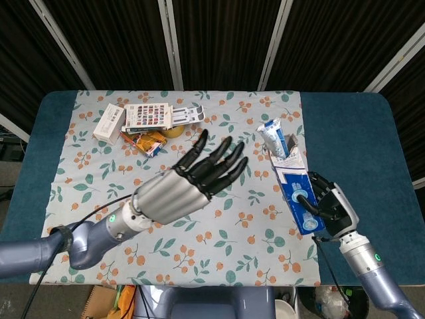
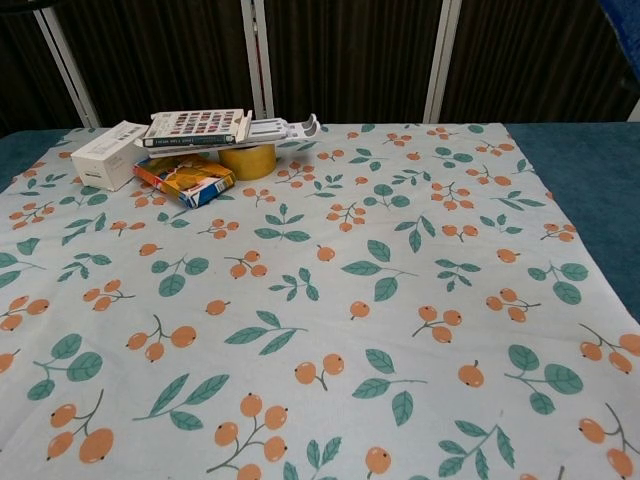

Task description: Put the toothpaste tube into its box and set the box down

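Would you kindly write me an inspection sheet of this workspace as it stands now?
Surface: floral cloth over a blue table.
Job's things: blue box held by the right robot hand; toothpaste tube sticking out of its open end.
Clutter: white carton, booklet, orange packet, yellow tape roll, far left.
Robot hands: left robot hand open, empty, fingers spread.
Cables: black cable along the left arm.
Surroundings: dark curtain behind.

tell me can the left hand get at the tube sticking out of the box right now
Probably yes. The left hand is open and holds nothing, with bare cloth between it and the tube. The right hand grips the box lower down, leaving the tube's end free.
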`<control>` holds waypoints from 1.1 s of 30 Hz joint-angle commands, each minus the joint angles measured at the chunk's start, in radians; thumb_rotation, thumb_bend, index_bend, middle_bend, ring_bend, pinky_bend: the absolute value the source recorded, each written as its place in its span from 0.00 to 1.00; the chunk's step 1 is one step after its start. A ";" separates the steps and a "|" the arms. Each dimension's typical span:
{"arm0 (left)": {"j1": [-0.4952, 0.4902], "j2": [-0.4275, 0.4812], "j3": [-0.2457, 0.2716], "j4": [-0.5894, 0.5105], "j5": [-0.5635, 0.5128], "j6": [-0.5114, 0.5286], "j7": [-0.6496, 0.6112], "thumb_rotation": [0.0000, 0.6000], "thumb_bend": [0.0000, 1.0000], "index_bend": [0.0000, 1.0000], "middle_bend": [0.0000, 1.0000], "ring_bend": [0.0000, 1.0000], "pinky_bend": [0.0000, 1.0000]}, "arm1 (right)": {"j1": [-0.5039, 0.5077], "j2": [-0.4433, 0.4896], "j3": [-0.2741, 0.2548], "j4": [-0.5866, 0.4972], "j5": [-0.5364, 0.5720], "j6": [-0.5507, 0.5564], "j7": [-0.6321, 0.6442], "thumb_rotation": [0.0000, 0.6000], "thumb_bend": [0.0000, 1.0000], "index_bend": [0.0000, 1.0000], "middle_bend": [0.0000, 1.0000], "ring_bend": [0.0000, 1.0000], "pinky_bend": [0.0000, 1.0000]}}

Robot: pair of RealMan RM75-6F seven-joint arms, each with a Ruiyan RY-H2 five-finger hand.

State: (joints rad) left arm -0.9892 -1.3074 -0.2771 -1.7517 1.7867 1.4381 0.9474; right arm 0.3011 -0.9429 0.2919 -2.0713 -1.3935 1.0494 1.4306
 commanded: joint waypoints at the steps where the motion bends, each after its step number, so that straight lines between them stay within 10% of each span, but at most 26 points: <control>1: 0.133 0.068 0.058 -0.033 0.010 0.124 -0.044 1.00 0.00 0.15 0.14 0.11 0.26 | -0.007 0.019 0.022 0.008 0.003 0.035 0.001 1.00 0.31 0.44 0.50 0.45 0.49; 19: 0.630 0.012 0.356 0.137 -0.383 0.194 -0.488 1.00 0.00 0.13 0.13 0.11 0.26 | -0.048 0.022 0.095 -0.053 0.077 0.210 -0.021 1.00 0.30 0.44 0.50 0.45 0.49; 33: 0.711 -0.023 0.322 0.182 -0.499 0.094 -0.631 1.00 0.00 0.11 0.13 0.11 0.26 | -0.100 0.069 0.197 -0.150 0.214 0.318 -0.023 1.00 0.30 0.38 0.50 0.43 0.48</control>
State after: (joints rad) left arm -0.2817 -1.3321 0.0507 -1.5629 1.2950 1.5402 0.3171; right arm 0.2004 -0.8753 0.4863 -2.2192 -1.1828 1.3727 1.4107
